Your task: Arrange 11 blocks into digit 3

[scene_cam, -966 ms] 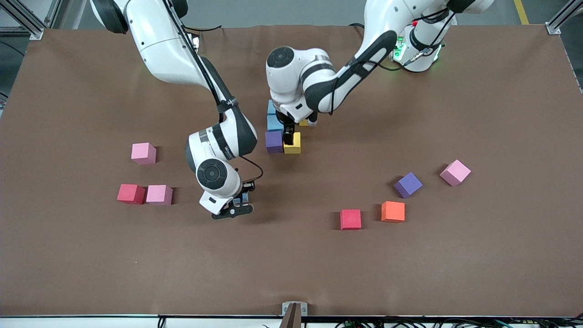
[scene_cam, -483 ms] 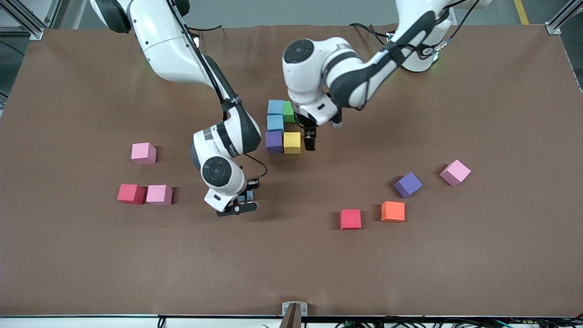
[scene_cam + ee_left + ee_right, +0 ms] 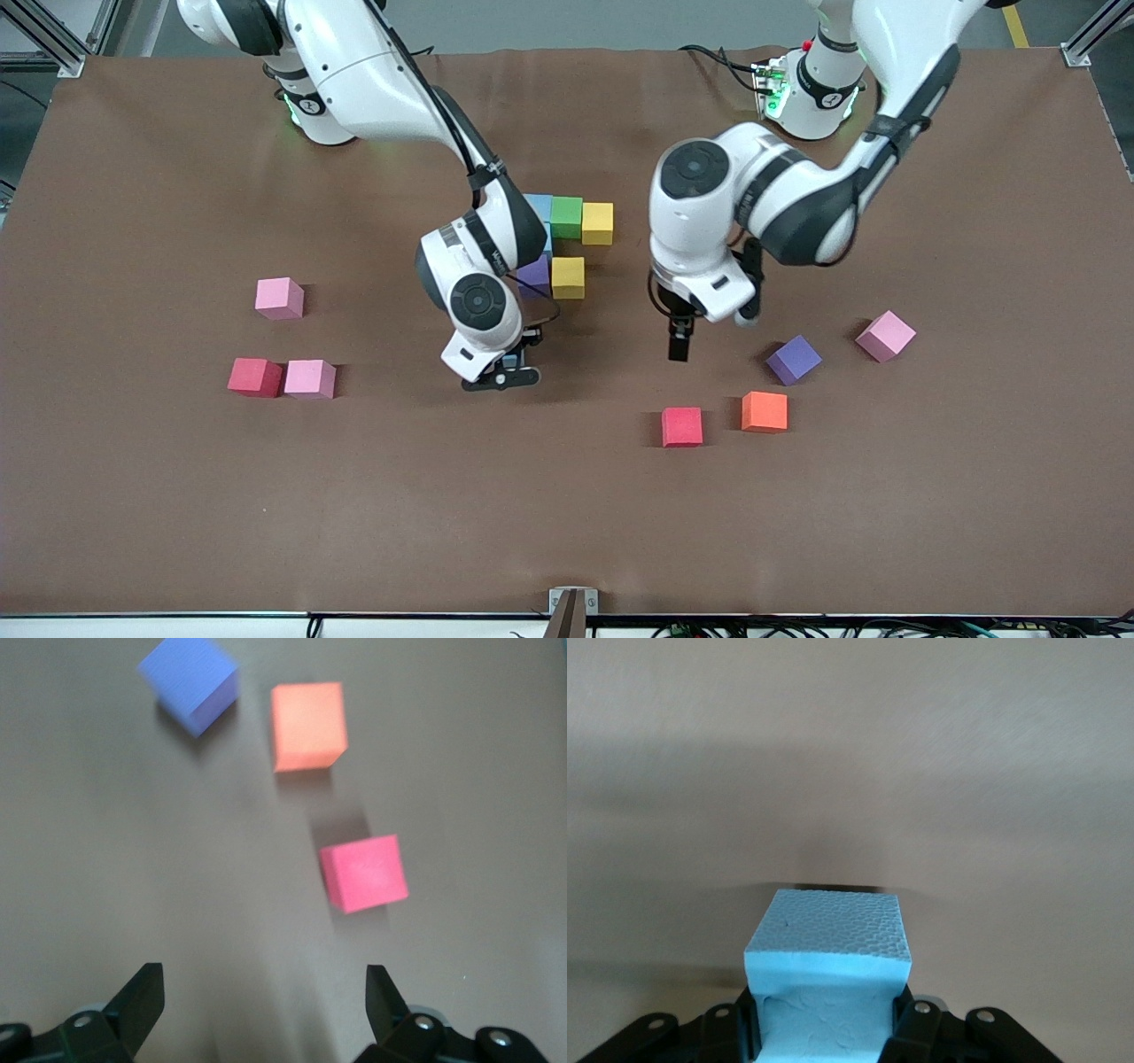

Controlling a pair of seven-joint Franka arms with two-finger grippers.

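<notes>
Swinging away from the digit 3, my left hand is hovering wide near the red block, while my right hand is gripping a blue block.

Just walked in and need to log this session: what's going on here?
Two robot arms are building a figure from foam blocks. The right gripper holds a light blue block above the table, close to the started cluster of blocks. The left gripper is open and empty, over bare table near the loose red block, orange block and purple block. More pink and red blocks lie toward the right arm's end.
</notes>
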